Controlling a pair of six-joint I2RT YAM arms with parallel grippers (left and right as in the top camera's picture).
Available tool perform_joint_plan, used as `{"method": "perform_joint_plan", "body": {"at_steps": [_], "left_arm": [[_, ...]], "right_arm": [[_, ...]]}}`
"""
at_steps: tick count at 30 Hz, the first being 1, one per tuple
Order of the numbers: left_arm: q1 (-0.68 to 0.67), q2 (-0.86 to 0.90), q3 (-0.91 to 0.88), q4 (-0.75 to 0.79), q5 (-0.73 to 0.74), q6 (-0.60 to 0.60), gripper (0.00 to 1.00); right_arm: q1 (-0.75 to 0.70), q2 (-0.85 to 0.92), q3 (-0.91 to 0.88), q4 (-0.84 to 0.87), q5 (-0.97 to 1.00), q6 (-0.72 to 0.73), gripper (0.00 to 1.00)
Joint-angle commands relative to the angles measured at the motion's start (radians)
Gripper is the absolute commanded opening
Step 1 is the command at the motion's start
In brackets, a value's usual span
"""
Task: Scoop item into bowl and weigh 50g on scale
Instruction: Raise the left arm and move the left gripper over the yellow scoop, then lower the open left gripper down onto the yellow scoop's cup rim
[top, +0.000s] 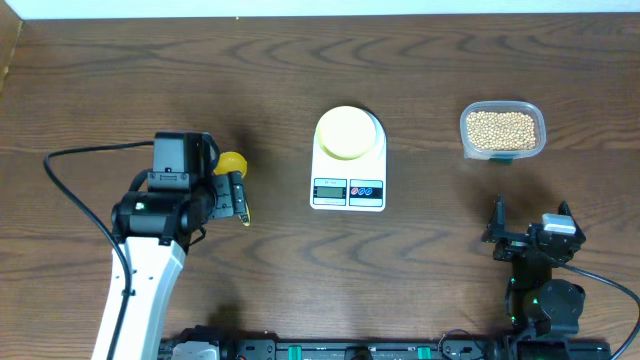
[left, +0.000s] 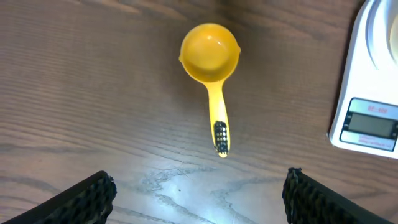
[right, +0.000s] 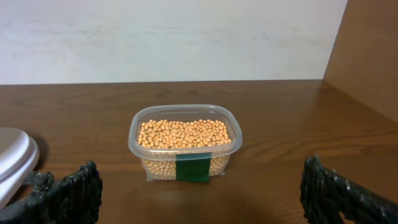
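The beans (right: 183, 132) fill the clear container (right: 186, 106) at the right, and the bowl (top: 348, 131) sits on the scale (top: 348, 192). The yellow scoop (left: 210, 53) lies flat on the surface (left: 93, 93) beneath the wide-open left tool (left: 199, 190), which should drop over the handle and close across it. The right tool (right: 199, 193) is raised, open, facing the container.

1. The left arm (top: 140, 290) has a white link, black joint housings and a looping black cable (top: 75, 190)
2. The right arm (top: 545, 300) is black with small green lights
3. Their fingers (left: 87, 199) are black and ribbed
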Motion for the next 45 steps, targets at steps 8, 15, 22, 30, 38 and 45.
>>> {"method": "perform_joint_plan", "body": {"at_steps": [8, 15, 22, 30, 38, 45], "left_arm": [[0.018, -0.001, 0.035, -0.009, -0.003, -0.016, 0.88], [0.018, -0.001, 0.035, -0.009, -0.003, -0.016, 0.88], [0.018, -0.001, 0.035, -0.012, -0.003, -0.016, 0.88], [0.018, 0.014, 0.035, -0.012, -0.006, -0.016, 0.88], [0.051, 0.089, 0.037, -0.004, -0.005, -0.024, 0.88], [0.113, 0.134, 0.063, -0.005, 0.024, -0.027, 0.88]], "right_arm": [[0.008, -0.006, -0.001, -0.003, 0.016, -0.007, 0.99], [0.008, -0.006, -0.001, -0.003, 0.016, -0.007, 0.99], [0.008, -0.006, -0.001, -0.003, 0.016, -0.007, 0.99], [0.008, -0.006, -0.001, -0.003, 0.016, -0.007, 0.99], [0.008, -0.006, -0.001, -0.002, 0.016, -0.007, 0.99], [0.008, -0.006, -0.001, -0.003, 0.016, -0.007, 0.99]]}}
